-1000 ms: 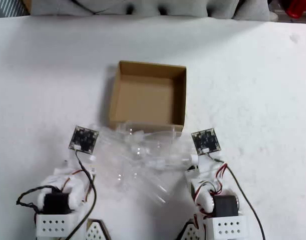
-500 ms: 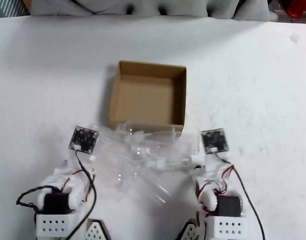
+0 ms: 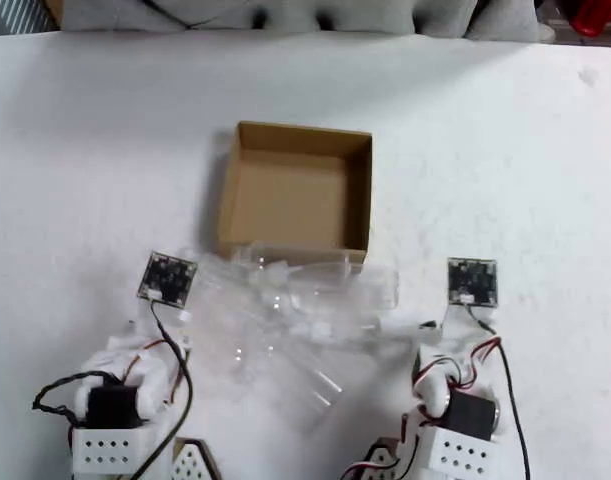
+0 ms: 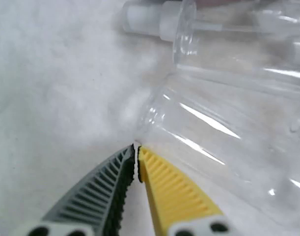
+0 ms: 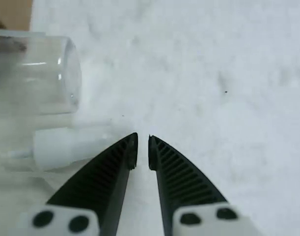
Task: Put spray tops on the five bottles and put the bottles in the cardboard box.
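Several clear bottles (image 3: pixel 285 310) and white spray tops lie jumbled in front of the open cardboard box (image 3: pixel 297 190), which holds nothing. My left gripper (image 4: pixel 137 150) is shut and empty, its grey and yellow tips against the edge of a lying clear bottle (image 4: pixel 223 137). A spray top (image 4: pixel 150 19) lies beyond that bottle. My right gripper (image 5: pixel 143 142) is slightly open and empty, low over the bare table. Right beside it lies a white spray top (image 5: pixel 66 147), and past that a clear bottle (image 5: pixel 37 73). A corner of the box (image 5: pixel 12 12) shows behind that bottle.
The left arm (image 3: pixel 115 400) sits at the front left of the white table (image 3: pixel 525 150), the right arm (image 3: pixel 455 410) at the front right. Bare table stretches to the right of the pile and on both sides of the box.
The right arm has swung to the right, away from the pile's edge. The left arm, the bottles and the box have stayed put.
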Robot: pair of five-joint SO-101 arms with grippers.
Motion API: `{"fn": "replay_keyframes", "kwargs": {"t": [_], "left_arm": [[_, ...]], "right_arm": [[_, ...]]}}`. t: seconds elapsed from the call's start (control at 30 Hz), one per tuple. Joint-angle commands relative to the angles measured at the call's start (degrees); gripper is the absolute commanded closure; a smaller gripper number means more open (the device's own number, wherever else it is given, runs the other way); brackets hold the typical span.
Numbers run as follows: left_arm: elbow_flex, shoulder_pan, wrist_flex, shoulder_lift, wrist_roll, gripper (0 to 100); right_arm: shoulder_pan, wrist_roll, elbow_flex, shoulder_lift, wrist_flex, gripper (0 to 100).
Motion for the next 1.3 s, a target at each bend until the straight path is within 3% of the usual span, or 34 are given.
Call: {"fn": "replay_keyframes", "kwargs": {"t": [0.0, 0.1, 0.3, 0.47, 0.6, 0.83, 1.1, 1.27], "left_arm": [[-0.2, -0.6, 0.4, -1.1, -0.5, 98], [-0.4, -2.0, 0.4, -1.2, -0.6, 98], [-7.8, -8.7, -0.2, -1.2, -2.0, 98], [-12.0, -11.2, -3.4, -1.2, -23.2, 90], [-13.5, -11.0, -3.1, -0.9, -27.2, 80], [-18.9, -6.8, 5.5, -0.8, -48.3, 82], [-27.3, 8.4, 12.9, -0.7, -49.9, 82], [-27.4, 8.7, 5.4, 9.1, -44.0, 82]], "right_arm": [[4.1, 8.4, -1.1, 0.2, -2.6, 98.1], [4.8, 19.2, 0.9, 0.2, -3.6, 98.1], [3.9, 21.0, 0.9, 0.2, -2.4, 98.1], [3.9, 21.0, 0.9, 0.2, -2.4, 98.1], [3.9, 21.0, 1.0, 0.2, -2.4, 98.1], [3.9, 21.1, 1.0, 0.2, -2.4, 98.1], [3.9, 21.1, 1.1, 0.2, -2.4, 98.1], [3.9, 21.1, 1.1, 0.2, -2.4, 98.1]]}}
